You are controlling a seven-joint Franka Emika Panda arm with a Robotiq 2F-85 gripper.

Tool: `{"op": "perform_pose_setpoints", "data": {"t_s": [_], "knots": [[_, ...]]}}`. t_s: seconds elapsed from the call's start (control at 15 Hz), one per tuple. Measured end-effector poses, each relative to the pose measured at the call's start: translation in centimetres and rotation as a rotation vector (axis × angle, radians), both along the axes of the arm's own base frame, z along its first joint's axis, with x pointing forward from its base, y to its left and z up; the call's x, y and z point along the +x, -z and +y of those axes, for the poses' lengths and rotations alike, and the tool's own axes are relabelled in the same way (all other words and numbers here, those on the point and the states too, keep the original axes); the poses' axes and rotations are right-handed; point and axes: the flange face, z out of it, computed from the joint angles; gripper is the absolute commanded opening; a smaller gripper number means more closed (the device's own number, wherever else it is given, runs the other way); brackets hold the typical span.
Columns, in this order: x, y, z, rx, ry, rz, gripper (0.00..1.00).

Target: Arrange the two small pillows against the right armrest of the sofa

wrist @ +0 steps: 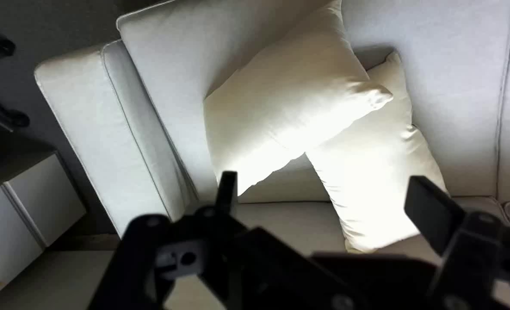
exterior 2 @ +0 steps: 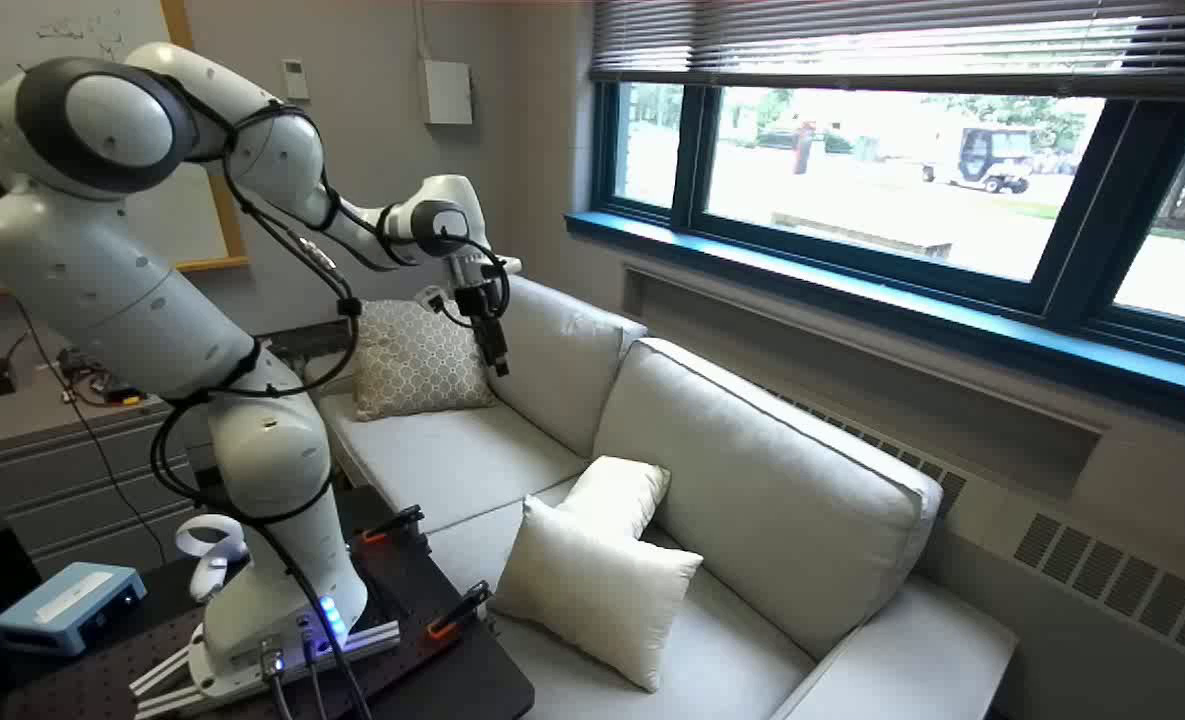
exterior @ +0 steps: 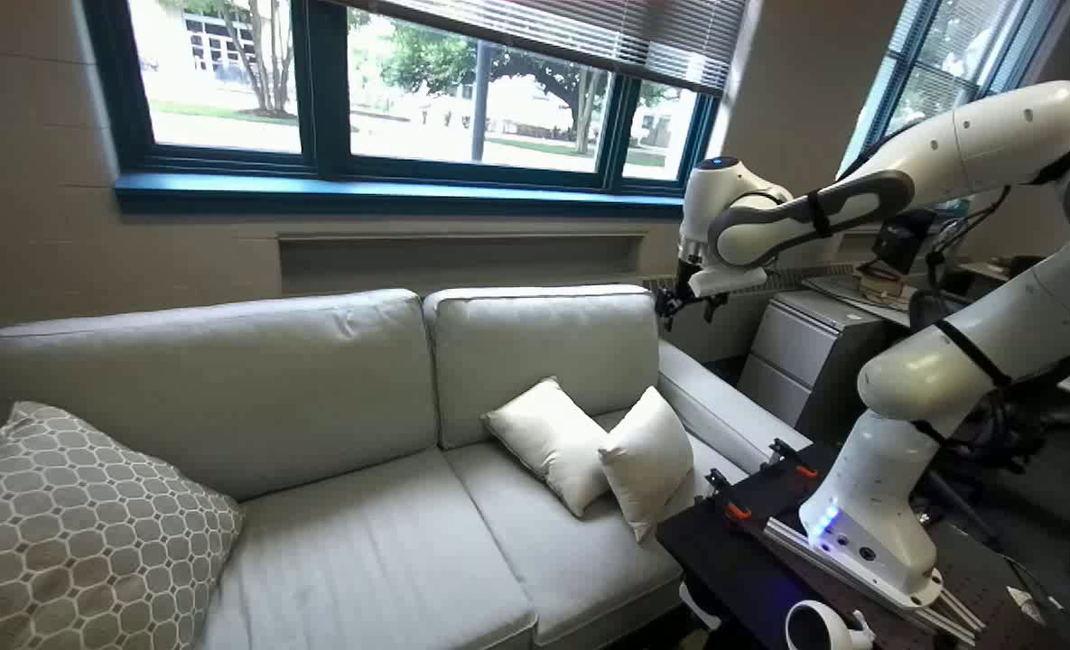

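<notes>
Two small cream-white pillows are on the sofa [exterior: 345, 542], on the seat near the right armrest [exterior: 724, 406]. The pillow nearer that armrest [wrist: 276, 99] partly overlaps the farther pillow [wrist: 375, 181], whose end reaches toward the back cushion. A strip of bare seat separates the nearer pillow from the armrest [wrist: 104, 125] in the wrist view. My gripper [exterior: 690, 312] hangs in the air by the back cushion's top corner, above the pillows. Its fingers [wrist: 431, 211] stand wide apart with nothing between them. In an exterior view the gripper [exterior 2: 497, 366] appears side-on.
A larger grey-beige patterned cushion [exterior: 92, 524] leans at the sofa's far end. The black table [exterior 2: 452, 660] carrying my base, with orange-marked clamps [exterior 2: 457, 610], stands close to the sofa's front. A filing cabinet [exterior: 792, 348] is beyond the right armrest; a blue windowsill [exterior: 408, 194] runs behind.
</notes>
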Motion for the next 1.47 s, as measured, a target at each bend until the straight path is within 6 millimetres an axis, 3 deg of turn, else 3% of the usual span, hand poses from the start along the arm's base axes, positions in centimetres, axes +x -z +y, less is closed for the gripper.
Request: {"op": "perform_pose_setpoints", "data": {"t_s": [1.0,1.2,1.47], "knots": [[0.7,0.6,-0.7,0.033,0.049,-0.004,1.00],[2.7,2.1,-3.1,0.106,0.148,-0.027,1.00],[6.2,5.6,-9.2,0.233,0.322,-0.059,1.00]]}}
